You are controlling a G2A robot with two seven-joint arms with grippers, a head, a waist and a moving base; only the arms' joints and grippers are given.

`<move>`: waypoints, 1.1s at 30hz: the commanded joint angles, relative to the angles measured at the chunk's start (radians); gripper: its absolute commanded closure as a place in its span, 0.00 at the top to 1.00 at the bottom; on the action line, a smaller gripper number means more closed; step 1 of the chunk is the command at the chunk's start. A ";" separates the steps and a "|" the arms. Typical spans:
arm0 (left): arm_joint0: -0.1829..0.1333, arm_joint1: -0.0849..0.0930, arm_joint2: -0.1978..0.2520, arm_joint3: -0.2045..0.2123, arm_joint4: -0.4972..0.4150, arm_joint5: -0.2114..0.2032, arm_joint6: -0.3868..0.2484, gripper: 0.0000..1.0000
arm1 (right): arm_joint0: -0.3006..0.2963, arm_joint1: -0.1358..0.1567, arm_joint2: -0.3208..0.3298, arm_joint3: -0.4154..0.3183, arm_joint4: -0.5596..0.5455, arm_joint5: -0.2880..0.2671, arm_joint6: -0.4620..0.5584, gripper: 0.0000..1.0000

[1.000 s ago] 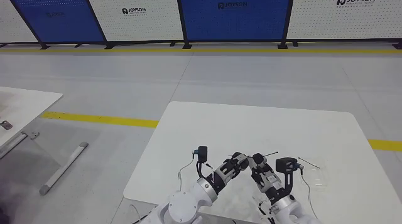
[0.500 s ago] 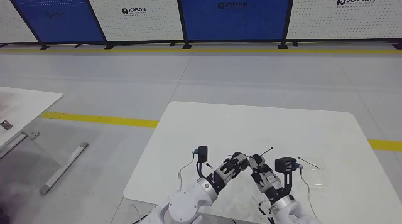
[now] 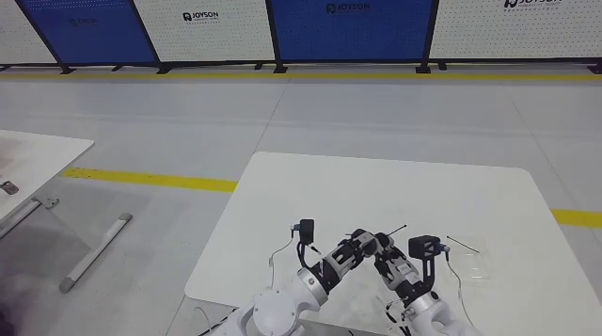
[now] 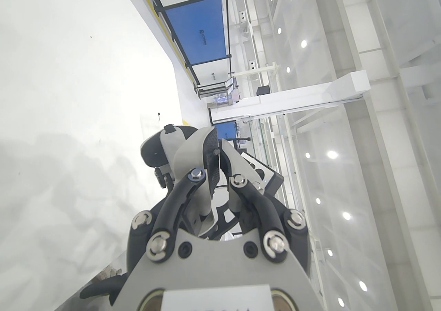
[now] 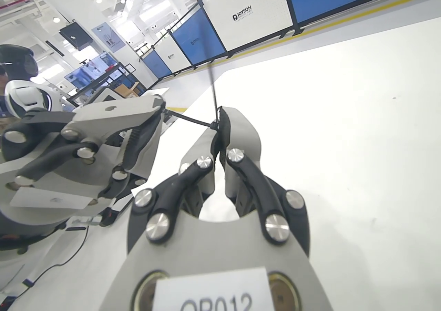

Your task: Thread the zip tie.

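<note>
1. Right hand [image 5: 219,128]: clenched, both pads pinching the black zip tie [image 5: 193,118] at a small knot-like block at the fingertips. It hangs over the near part of the white worktop [image 3: 376,185].
2. Zip tie: held off the worktop in the right hand. From the pinch point one thin length rises straight and free, away from the right hand. A second length runs sideways from the right hand to the left hand.
3. Left hand [image 5: 161,110]: just beside the right hand, tips facing it. It is clenched on the far end of that sideways length of zip tie. In the left wrist view its fingers [image 4: 206,150] sit pressed together.
4. Whether the strap passes through the block at the right hand: cannot tell.
5. Loose black strip [image 3: 462,244]: flat on the worktop, near the right hand, on the side away from the left hand.
6. Clear plastic piece [image 3: 475,268]: on the worktop just beside the loose black strip, also past the right hand.
</note>
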 commanded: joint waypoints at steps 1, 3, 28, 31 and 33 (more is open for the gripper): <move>0.000 0.000 0.001 0.000 0.001 -0.006 -0.002 0.00 | 0.001 0.000 0.000 0.001 0.000 -0.002 0.003 0.00; 0.000 0.000 0.001 0.002 0.001 -0.010 -0.002 0.00 | 0.003 0.000 -0.001 0.005 0.002 -0.005 0.006 0.00; 0.040 0.007 -0.026 -0.029 -0.035 -0.098 -0.032 0.00 | 0.017 0.000 -0.010 0.043 0.004 -0.010 0.003 0.00; 0.044 0.008 -0.026 -0.035 -0.033 -0.112 -0.033 0.00 | 0.017 0.000 -0.011 0.045 0.006 -0.013 -0.002 0.00; 0.048 0.009 -0.026 -0.036 -0.031 -0.119 -0.034 0.00 | 0.018 0.000 -0.011 0.048 0.006 -0.014 -0.002 0.00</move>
